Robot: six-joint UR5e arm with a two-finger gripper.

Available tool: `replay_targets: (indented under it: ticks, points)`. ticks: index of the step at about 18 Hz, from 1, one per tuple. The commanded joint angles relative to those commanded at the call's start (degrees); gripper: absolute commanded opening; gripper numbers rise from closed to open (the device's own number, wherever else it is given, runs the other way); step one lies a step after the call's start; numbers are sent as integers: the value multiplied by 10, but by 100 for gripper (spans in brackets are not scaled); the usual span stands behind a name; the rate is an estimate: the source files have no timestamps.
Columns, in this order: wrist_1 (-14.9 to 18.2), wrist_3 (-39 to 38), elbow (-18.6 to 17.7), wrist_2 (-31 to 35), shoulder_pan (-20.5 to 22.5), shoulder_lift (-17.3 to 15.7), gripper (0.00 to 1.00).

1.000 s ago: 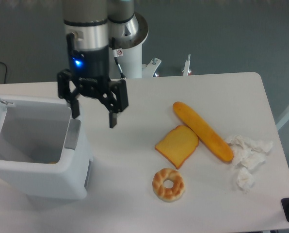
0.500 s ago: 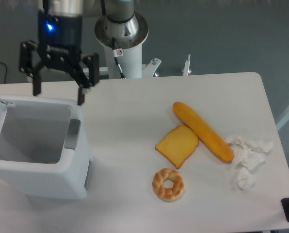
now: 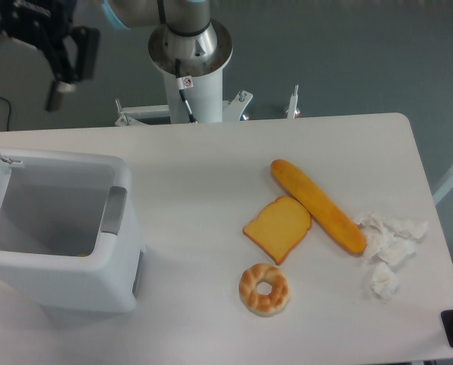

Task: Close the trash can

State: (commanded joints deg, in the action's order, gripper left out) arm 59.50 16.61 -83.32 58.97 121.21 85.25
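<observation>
White trash can (image 3: 55, 285) with grey latch strip (image 3: 113, 211), black pincer (image 3: 20, 65), golden baguette (image 3: 318, 205), white table (image 3: 211, 152)

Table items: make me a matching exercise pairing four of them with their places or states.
Things:
1. trash can
2. baguette
3. donut
4. tissues

Places or states:
A. near the table's right edge
B. lid open, at the left
C. nearest the front edge, below the toast
D. lying diagonally, touching the toast

Pairs: 1-B, 2-D, 3-C, 4-A
</observation>
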Motion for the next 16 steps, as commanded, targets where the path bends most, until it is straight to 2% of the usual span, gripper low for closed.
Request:
replay_targets:
  ticks: [6,16]
  points:
    - [-1,-5,2,-78,-22,-1,100]
    - [-1,-4,-5,-148,-46,9,100]
